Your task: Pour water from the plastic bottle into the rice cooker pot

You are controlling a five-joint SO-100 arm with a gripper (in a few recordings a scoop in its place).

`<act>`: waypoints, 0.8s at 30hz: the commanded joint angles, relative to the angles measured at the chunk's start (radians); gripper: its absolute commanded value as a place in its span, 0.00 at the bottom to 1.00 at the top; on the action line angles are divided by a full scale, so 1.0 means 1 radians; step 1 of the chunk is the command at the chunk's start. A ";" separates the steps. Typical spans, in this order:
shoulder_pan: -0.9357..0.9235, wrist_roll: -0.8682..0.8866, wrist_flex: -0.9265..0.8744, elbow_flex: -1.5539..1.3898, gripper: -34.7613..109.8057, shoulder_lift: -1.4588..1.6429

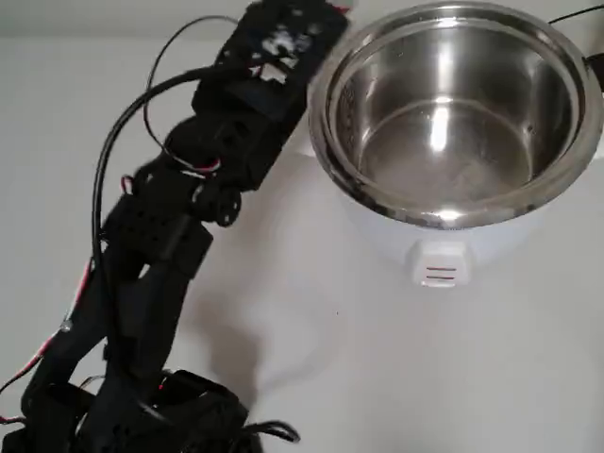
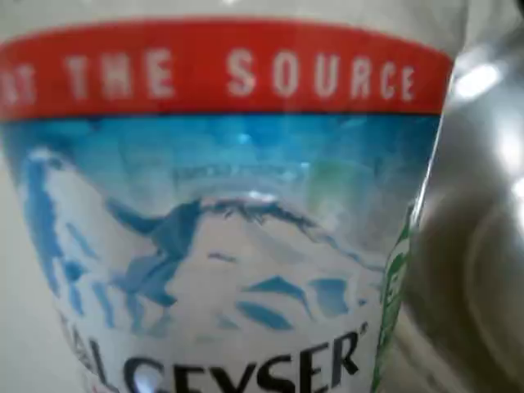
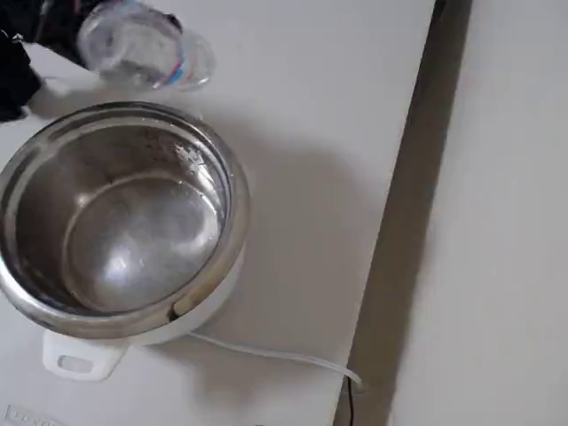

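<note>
Closest to the wrist camera, the plastic bottle (image 2: 221,221) fills the frame, its label showing a red band over a blue mountain picture. Seemingly the black tool (image 1: 278,42) grips it, though the fingers are hidden. Beyond, in the fixed view, the bottle (image 3: 142,44) is held tilted above the white counter, just past the far rim of the rice cooker pot (image 3: 232,191).

The plastic bottle (image 2: 229,213) has a red band with white letters, and a blue and white mountain picture. The rice cooker pot (image 1: 453,123) is shiny silver, the cooker body (image 1: 444,255) white, the surface (image 1: 377,377) white.
</note>
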State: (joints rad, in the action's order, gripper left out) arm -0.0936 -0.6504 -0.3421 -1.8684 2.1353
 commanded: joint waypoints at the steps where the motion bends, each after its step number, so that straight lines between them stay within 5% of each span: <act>1: -0.014 0.210 -0.183 0.304 0.35 0.025; 11: 0.026 0.545 -0.528 0.824 0.35 -0.268; 24: 0.037 0.850 -0.563 0.908 0.35 -0.347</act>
State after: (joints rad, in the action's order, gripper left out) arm -0.0614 0.1335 -0.9066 -1.0953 1.7671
